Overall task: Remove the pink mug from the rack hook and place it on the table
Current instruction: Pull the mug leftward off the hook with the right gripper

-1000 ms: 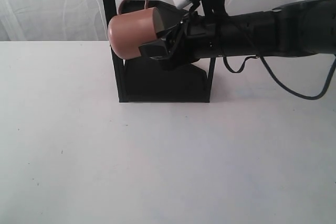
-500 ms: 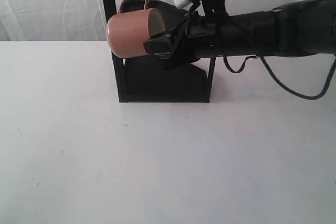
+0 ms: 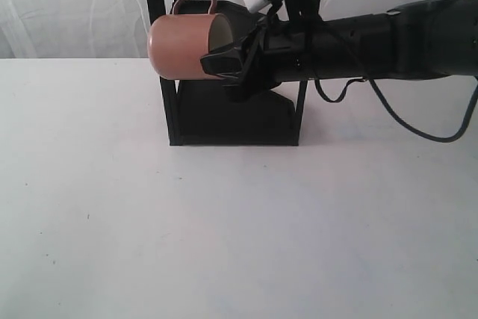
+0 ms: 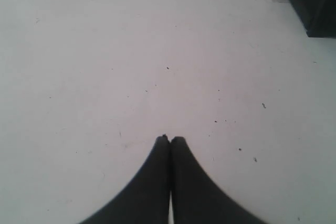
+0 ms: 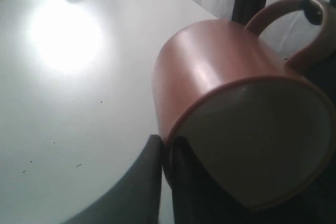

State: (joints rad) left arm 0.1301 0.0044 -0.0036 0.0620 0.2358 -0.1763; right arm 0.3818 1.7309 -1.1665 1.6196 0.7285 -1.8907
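One pink mug (image 3: 179, 46), handle on the rack hook (image 5: 314, 9), is clamped by the right pincer (image 5: 165, 153). The left pincer (image 4: 170, 140) is pressed together.

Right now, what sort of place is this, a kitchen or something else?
Likely a robot test setup: white table, white curtain backdrop, and a black rack whose pink mug the right gripper pinches.

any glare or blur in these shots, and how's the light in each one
Right wrist view: a blown-out glare patch on the table, a soft sheen on the mug, and the right gripper blurred close to the lens. Exterior view: the bright backdrop leaves the rack and arm nearly black. Left wrist view: flat, even light, specks sharp, the left gripper a dark shape.
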